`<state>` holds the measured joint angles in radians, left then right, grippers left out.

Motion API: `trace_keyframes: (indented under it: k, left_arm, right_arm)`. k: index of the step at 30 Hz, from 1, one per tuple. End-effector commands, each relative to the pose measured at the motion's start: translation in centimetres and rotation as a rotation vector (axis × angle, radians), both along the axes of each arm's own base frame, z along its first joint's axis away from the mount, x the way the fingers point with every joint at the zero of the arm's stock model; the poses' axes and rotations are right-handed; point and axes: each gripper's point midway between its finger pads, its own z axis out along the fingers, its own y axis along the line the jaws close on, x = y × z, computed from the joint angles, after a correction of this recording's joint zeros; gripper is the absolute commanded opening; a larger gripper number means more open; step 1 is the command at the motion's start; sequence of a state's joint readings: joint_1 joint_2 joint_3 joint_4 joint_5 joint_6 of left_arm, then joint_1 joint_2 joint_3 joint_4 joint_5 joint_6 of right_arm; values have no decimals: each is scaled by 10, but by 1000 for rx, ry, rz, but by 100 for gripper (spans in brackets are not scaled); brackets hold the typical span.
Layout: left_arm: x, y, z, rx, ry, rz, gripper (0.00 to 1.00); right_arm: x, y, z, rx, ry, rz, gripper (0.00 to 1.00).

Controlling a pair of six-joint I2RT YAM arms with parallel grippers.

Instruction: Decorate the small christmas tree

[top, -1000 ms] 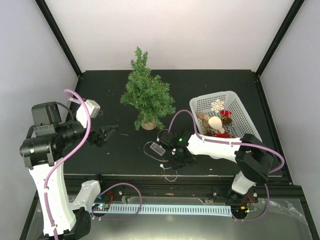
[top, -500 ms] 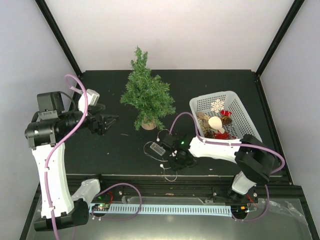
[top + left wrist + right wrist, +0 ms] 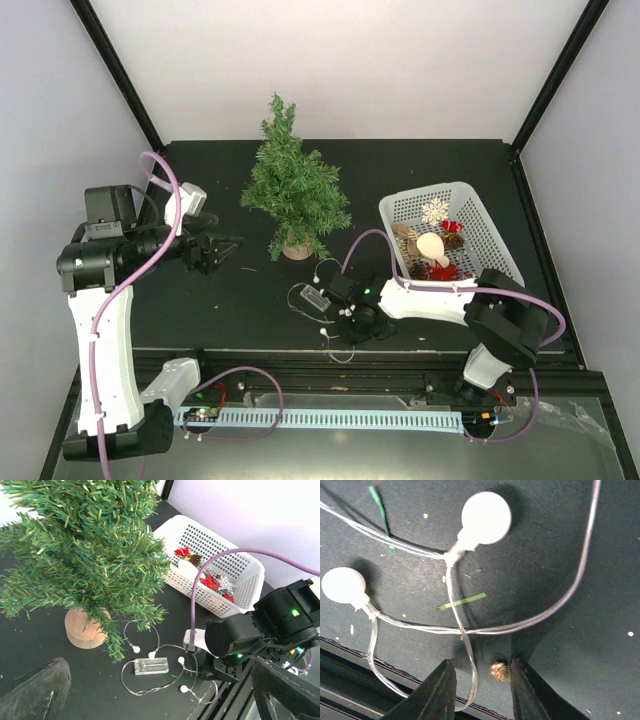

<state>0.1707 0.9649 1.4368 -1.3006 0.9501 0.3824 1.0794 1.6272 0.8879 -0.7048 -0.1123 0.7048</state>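
we find the small dark-green bristly christmas tree (image 3: 293, 195) upright, centre-back on the black table (image 3: 420, 170). left gripper (image 3: 225, 250) jaws wide apart; right gripper (image 3: 482, 680) jaws narrowly apart astride the thin silver bulb wire (image 3: 451, 587), apparently unclamped.

Bright, even light everywhere.
Small soft shadows sit beside the round bulbs (image 3: 486, 517) on the dark desk (image 3: 560, 540); the pictures look sharp.

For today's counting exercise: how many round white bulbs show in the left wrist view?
4 bulbs: one beside the tree stump, one at the battery box's top edge, one right of the box, one nearest the camera. More may be hidden under the right arm.
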Motion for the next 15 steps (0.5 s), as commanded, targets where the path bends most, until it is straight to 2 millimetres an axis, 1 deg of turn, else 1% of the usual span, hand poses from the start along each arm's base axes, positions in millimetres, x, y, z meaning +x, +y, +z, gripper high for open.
trace_keyframes:
  k: [1,4,5,9,12,14,15]
  left_arm:
    - [0,-7,6,-7,-15,-44,99]
    - [2,-8,4,-9,-10,-47,99]
    - [3,-8,4,-8,-10,-50,99]
    - [2,-9,2,-3,-10,-60,99]
    - [1,-10,1,-2,-11,-67,99]
    - [0,-11,1,-3,-12,-70,99]
    - [0,-11,1,-4,-13,-72,99]
  right_arm:
    - [-8,3,-17,7,37,-16,29]
    - [-10,5,-19,-14,42,-3,23]
    - [-11,5,-21,-23,47,4,23]
    - [-22,6,-30,-70,65,37,19]
    - [-31,4,-36,-100,80,47,11]
    - [-33,1,-37,-113,75,46,3]
    - [-32,-2,-35,-118,66,41,1]
